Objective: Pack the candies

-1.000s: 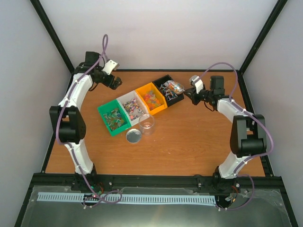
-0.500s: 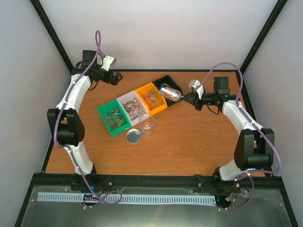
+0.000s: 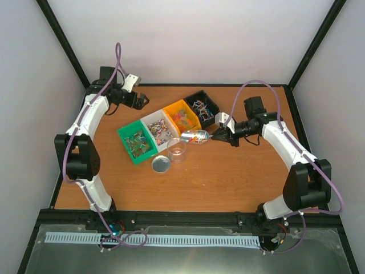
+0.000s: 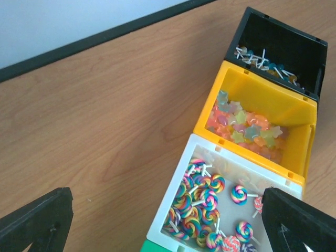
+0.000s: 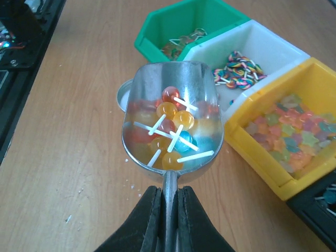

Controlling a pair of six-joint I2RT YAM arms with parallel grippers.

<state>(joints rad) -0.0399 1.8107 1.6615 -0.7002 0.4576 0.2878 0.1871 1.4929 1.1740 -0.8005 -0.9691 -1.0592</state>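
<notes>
While the left gripper [image 4: 168, 226] hangs with its jaws spread wide above the white bin [image 4: 164, 207] of swirl lollipops [image 4: 202, 197] and the yellow bin [image 4: 294, 142] of star sweets [image 4: 247, 128], the right gripper [image 5: 168, 197] pinches the handle of a metal scoop [image 5: 157, 84]. Orange, red and blue ball lollipops [image 5: 173, 131] lie in the scoop, whose mouth points at the clear jar [image 3: 177, 149], just beside its rim. The jar's silver lid [image 3: 161, 164] lies on the table [image 3: 228, 177] next to it.
</notes>
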